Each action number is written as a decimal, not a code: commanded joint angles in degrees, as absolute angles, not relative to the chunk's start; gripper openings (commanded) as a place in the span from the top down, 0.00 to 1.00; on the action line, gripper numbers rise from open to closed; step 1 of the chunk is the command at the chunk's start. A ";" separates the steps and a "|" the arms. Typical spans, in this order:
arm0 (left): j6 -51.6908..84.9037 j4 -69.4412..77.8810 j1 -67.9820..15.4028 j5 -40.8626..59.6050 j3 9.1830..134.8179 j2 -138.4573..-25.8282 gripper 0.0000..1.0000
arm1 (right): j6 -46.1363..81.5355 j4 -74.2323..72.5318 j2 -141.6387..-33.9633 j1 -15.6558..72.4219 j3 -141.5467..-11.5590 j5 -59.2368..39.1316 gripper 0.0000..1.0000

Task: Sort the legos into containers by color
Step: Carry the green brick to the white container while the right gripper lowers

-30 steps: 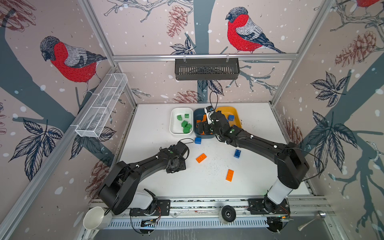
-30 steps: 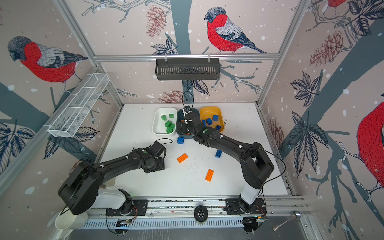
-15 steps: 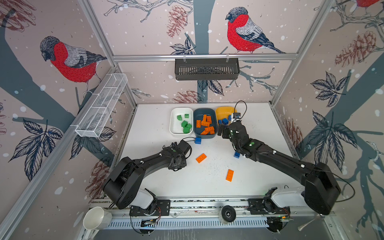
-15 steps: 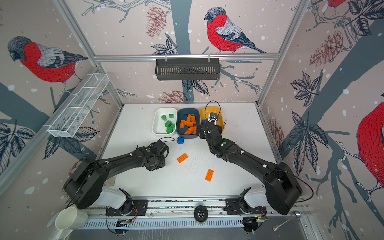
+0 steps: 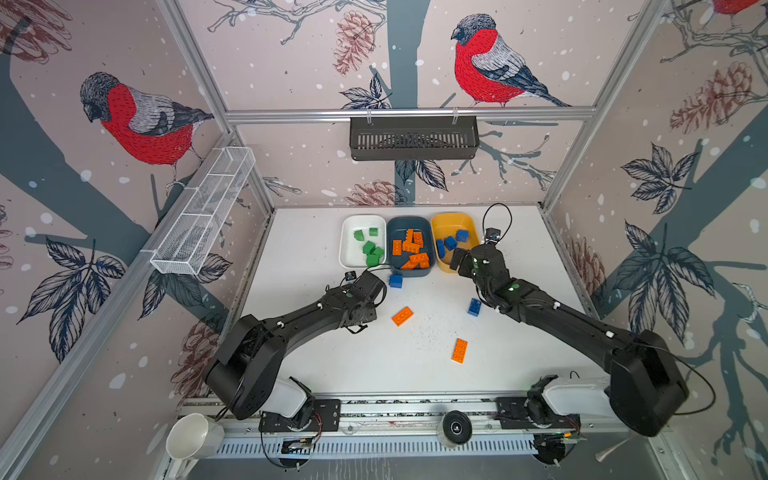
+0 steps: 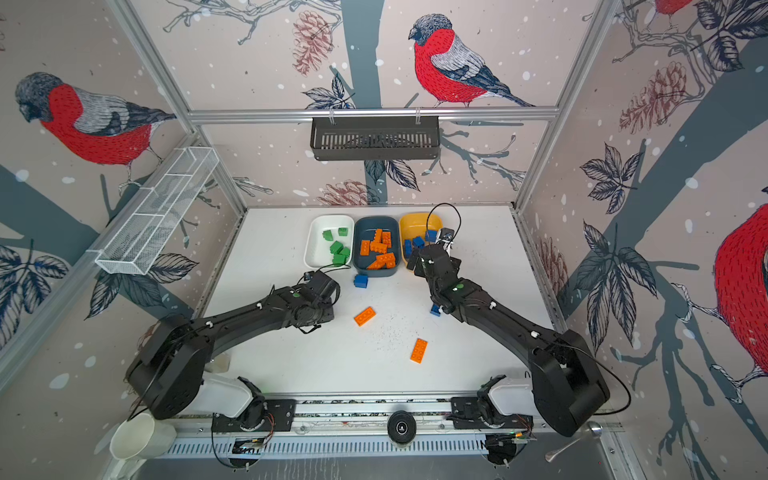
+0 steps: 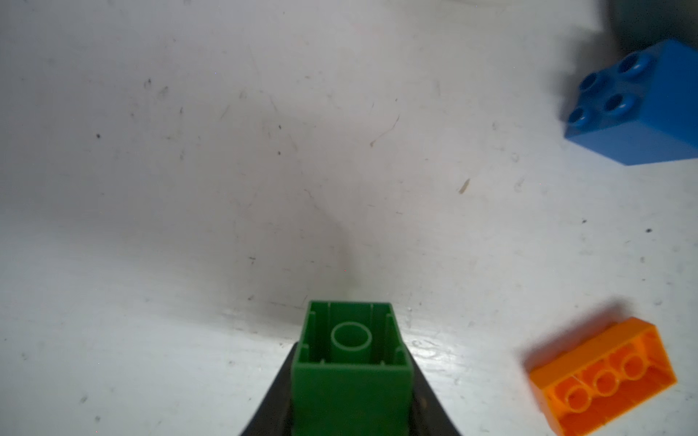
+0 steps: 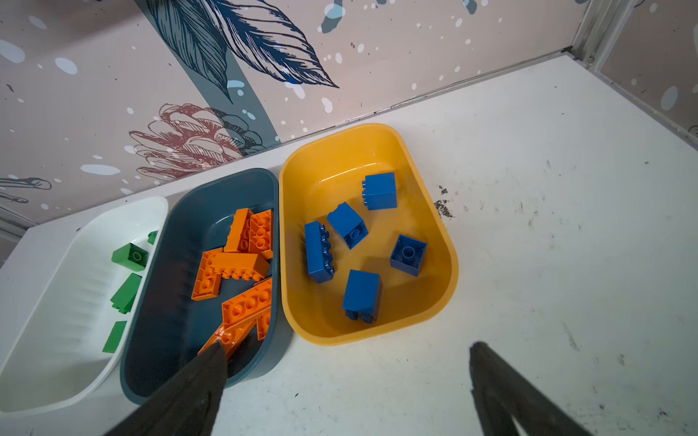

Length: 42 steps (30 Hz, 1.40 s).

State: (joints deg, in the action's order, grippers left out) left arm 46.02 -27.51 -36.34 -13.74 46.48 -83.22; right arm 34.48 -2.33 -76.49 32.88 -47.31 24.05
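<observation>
White table [image 5: 395, 365], left fingers [image 7: 275, 400] clamping green brick [image 7: 351, 381], right fingers [image 8: 189, 392] spread wide.

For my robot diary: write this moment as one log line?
left end effector: shut on green lego | right end effector: open, empty, by yellow tub

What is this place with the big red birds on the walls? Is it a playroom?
Probably a robot practice booth, not a playroom: two black robot arms fixed to a metal rail, a metal frame holding wallpapered walls, and a white table with legos.
</observation>
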 commanded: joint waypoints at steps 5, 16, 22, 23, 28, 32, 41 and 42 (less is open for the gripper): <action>42.39 -21.25 -31.23 -11.87 53.31 -85.09 0.74 | 35.33 -0.79 -77.96 32.43 -46.52 18.56 0.00; 36.74 -15.00 -26.52 -13.68 67.46 -95.61 0.74 | 37.93 3.93 -78.14 31.38 -42.98 17.64 0.00; 34.39 -13.70 -24.95 -19.51 73.51 -102.25 0.73 | 39.27 5.72 -76.91 30.25 -40.11 18.20 0.00; 34.40 -14.18 -24.35 -20.08 74.73 -103.76 0.73 | 39.37 6.01 -76.80 30.01 -39.70 18.06 0.00; 35.22 -18.18 -21.52 -20.29 80.85 -110.49 0.73 | 39.29 7.02 -77.67 28.85 -39.02 16.17 0.00; 35.44 -22.21 -20.74 -19.62 84.86 -113.68 0.63 | 38.68 7.74 -79.63 28.35 -38.95 14.69 0.10; 34.13 -16.16 -20.74 -14.03 80.63 -109.13 0.04 | 38.85 11.08 -82.89 28.47 -37.88 14.41 0.21; 33.93 -15.05 -20.74 -13.13 80.02 -108.41 0.03 | 38.93 11.50 -83.19 28.41 -37.83 14.41 0.23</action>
State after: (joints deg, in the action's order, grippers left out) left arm 35.03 -18.85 -20.91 -16.16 81.23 -109.89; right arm 38.81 9.50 -82.67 28.40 -38.09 14.79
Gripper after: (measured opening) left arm 0.974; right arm 0.785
